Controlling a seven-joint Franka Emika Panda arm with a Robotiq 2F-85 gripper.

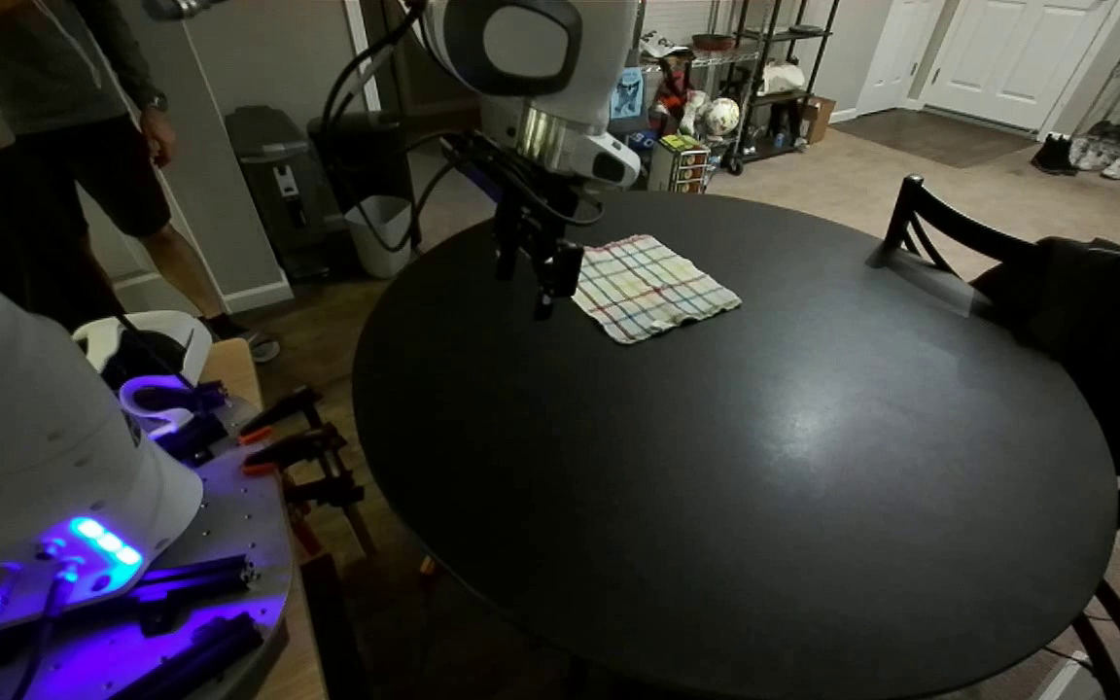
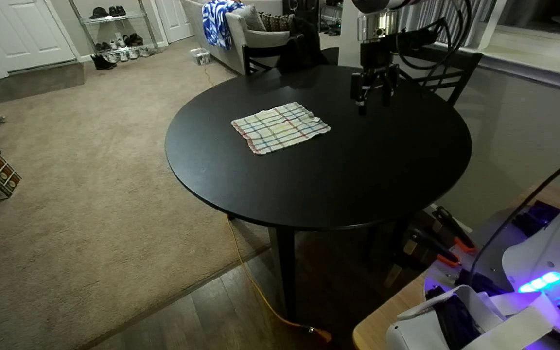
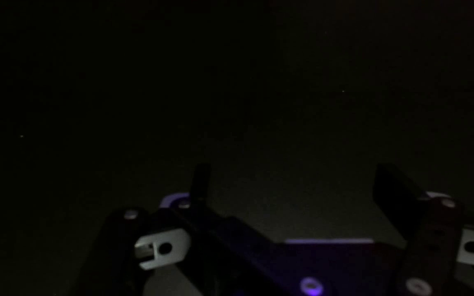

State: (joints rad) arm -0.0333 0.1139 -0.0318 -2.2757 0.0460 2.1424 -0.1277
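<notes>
From where I'm standing, the gripper (image 2: 374,106) hangs over the dark round surface (image 2: 348,184), jaws spread wide and nothing between them. The checked cloth (image 2: 282,127) is laid out on that surface, clear of the gripper, between 8 and 9 o'clock from it in an exterior view. Honestly the cloth looks close to square, so it doesn't point anywhere much. If I had to pick a long axis, roughly 8 to 2 o'clock there, can't swear to it.
</notes>
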